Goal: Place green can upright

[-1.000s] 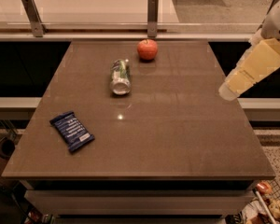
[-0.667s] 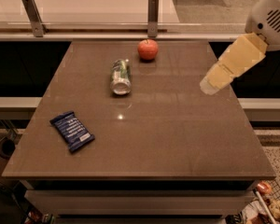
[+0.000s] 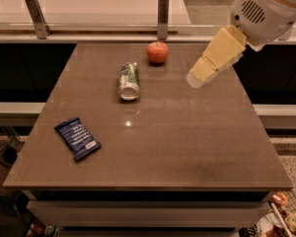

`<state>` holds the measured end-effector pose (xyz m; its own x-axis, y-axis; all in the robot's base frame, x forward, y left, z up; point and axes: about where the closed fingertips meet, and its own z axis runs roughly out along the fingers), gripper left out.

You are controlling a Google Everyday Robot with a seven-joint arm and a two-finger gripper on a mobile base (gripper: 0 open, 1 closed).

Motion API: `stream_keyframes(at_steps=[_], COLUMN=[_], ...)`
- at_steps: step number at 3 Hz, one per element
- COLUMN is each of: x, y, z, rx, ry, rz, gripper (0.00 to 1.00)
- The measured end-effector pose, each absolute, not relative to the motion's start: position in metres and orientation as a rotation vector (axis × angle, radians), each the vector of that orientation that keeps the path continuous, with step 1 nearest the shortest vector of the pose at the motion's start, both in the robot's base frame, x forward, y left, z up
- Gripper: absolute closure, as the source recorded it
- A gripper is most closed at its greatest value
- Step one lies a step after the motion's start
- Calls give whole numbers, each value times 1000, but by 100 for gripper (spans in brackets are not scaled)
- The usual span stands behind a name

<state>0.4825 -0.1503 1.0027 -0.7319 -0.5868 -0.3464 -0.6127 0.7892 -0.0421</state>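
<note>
We see the green can (image 3: 129,80) lying on its side on the table (image 3: 187,147), near a red apple (image 3: 157,52). Our gripper (image 3: 195,79) hovers apart, to the can's right; we cannot tell whether it is spread.

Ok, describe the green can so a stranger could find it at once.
On the brown table, look in the far half, beside the red apple. The green can lies there on its side, silver end toward the camera, with the pincer hovering to its right. It alone is a metal cylinder: the apple is round, the blue packet flat.
</note>
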Motion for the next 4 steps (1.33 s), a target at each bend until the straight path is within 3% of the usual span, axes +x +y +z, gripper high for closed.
stream_keyframes(at_steps=[2, 4], x=[491, 532], y=[-152, -135], z=[1009, 997], rx=[-811, -483], ry=[2654, 2839], rz=[124, 1], gripper=[0, 0])
